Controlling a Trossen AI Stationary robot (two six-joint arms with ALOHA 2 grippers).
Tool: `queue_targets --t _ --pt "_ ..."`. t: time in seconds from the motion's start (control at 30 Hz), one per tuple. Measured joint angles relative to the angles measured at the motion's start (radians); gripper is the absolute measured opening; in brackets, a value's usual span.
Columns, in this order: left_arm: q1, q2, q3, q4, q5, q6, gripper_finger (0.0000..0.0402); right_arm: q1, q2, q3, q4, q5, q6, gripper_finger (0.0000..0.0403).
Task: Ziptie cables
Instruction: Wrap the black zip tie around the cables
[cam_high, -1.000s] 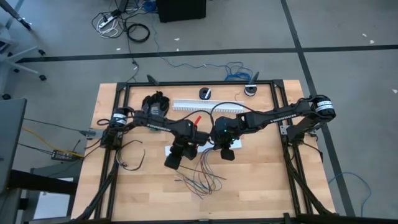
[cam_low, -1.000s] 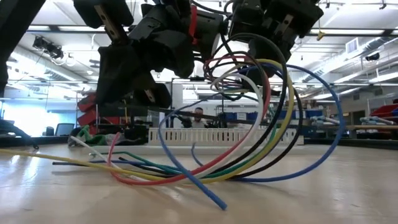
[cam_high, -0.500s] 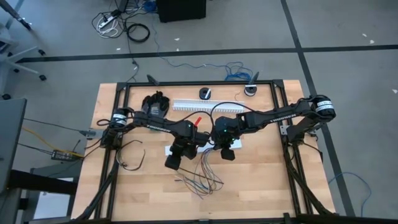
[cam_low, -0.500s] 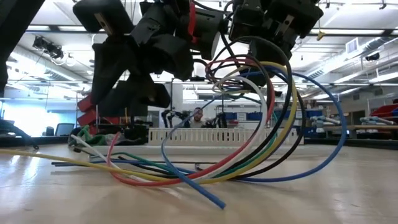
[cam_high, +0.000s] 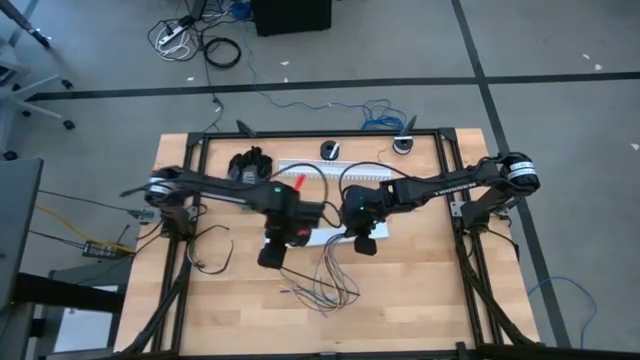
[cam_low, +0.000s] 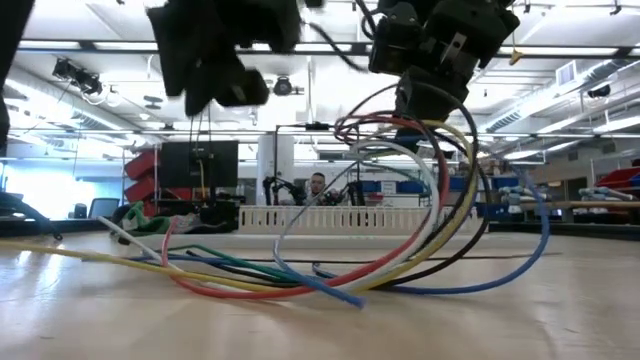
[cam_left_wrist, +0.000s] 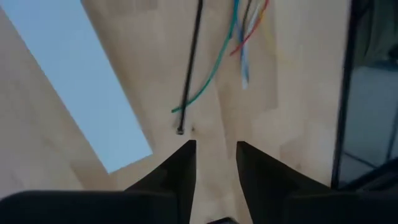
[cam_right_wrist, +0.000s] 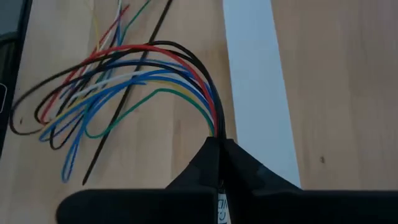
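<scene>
Spanning frame: wooden table (cam_high: 420, 290), grey floor (cam_high: 560, 60).

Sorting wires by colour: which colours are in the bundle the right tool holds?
Red, blue, green, yellow, white and black cables, pinched in the right tool; clearest in the right wrist view.

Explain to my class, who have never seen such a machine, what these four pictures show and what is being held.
Two dark robot arms work at a wooden table. One camera looks straight down, one sits level with the tabletop, and one rides on each wrist. The right gripper is shut on the cables, a bunch of coloured wires that loop down onto the wood. The left gripper hovers open above the table, holding nothing; a black zip tie lies on the wood ahead of it. A white slotted duct lies at the table's far side.
</scene>
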Motion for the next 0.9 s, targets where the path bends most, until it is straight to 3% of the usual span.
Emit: queue_targets --t 0.3,0.47,0.6,0.8,0.9 --pt "-0.106 -0.296 -0.26 0.256 -0.154 -0.339 0.0099 -0.007 0.0 -0.001 -0.017 -0.012 -0.043 0.0" --pt "-0.208 -0.408 -0.424 0.296 -0.306 -0.527 0.0099 -0.007 0.0 -0.001 -0.019 -0.013 -0.05 0.0" --pt "-0.306 -0.492 -0.572 0.463 -0.406 -0.69 0.0099 -0.011 0.0 -0.001 -0.019 -0.027 -0.054 0.0" --pt "-0.428 -0.528 -0.785 0.843 -0.485 -0.853 0.0099 -0.021 0.0 -0.001 -0.017 -0.043 -0.056 0.0" --pt "-0.455 -0.505 -0.846 0.935 -0.517 -0.873 0.0099 -0.031 0.0 -0.001 -0.011 -0.065 -0.057 0.0"
